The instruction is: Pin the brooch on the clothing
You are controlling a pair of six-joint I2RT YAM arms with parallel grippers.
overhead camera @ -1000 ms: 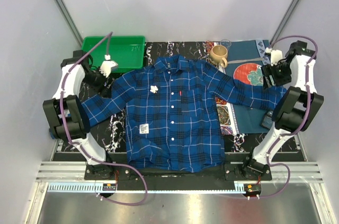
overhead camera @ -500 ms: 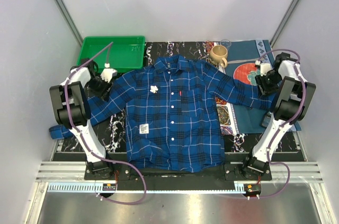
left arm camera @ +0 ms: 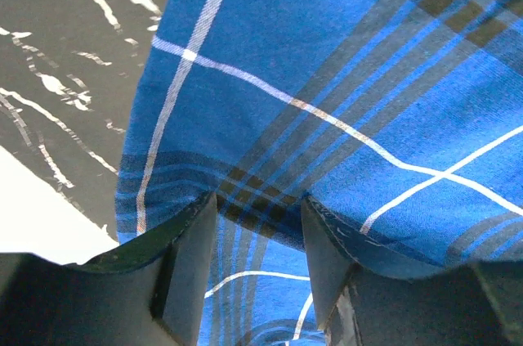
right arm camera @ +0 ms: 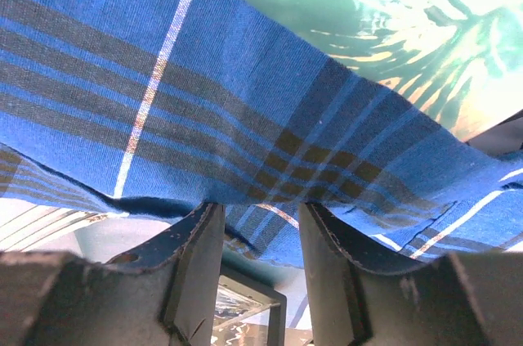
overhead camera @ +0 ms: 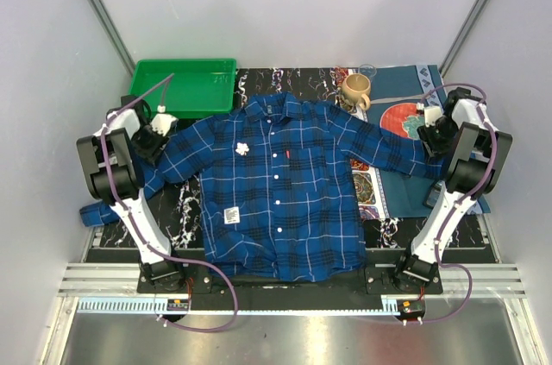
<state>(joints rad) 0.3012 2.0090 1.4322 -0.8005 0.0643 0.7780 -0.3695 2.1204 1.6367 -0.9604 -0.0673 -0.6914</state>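
The blue plaid shirt (overhead camera: pixel 285 192) lies spread face up on the black marbled table, sleeves out to both sides. The small cream flower brooch (overhead camera: pixel 242 148) sits on the shirt's own right chest, left of the button row. My left gripper (overhead camera: pixel 153 136) is at the left sleeve; in the left wrist view (left arm camera: pixel 257 207) its fingers are closed on a fold of plaid cloth (left arm camera: pixel 327 76). My right gripper (overhead camera: pixel 429 135) is at the right sleeve; in the right wrist view (right arm camera: pixel 260 211) its fingers grip the sleeve (right arm camera: pixel 204 117), lifted off the table.
A green tray (overhead camera: pixel 185 86) stands at the back left. A tan mug (overhead camera: pixel 354 89) and a red and teal plate (overhead camera: pixel 404 119) are at the back right on a blue cloth. A patterned mat (overhead camera: pixel 371 184) and a black device (overhead camera: pixel 434 195) lie under the right sleeve.
The shirt has shifted to the left and turned slightly, carrying the brooch with it. The left gripper has moved left with the sleeve. The right gripper has stayed near the right cuff.
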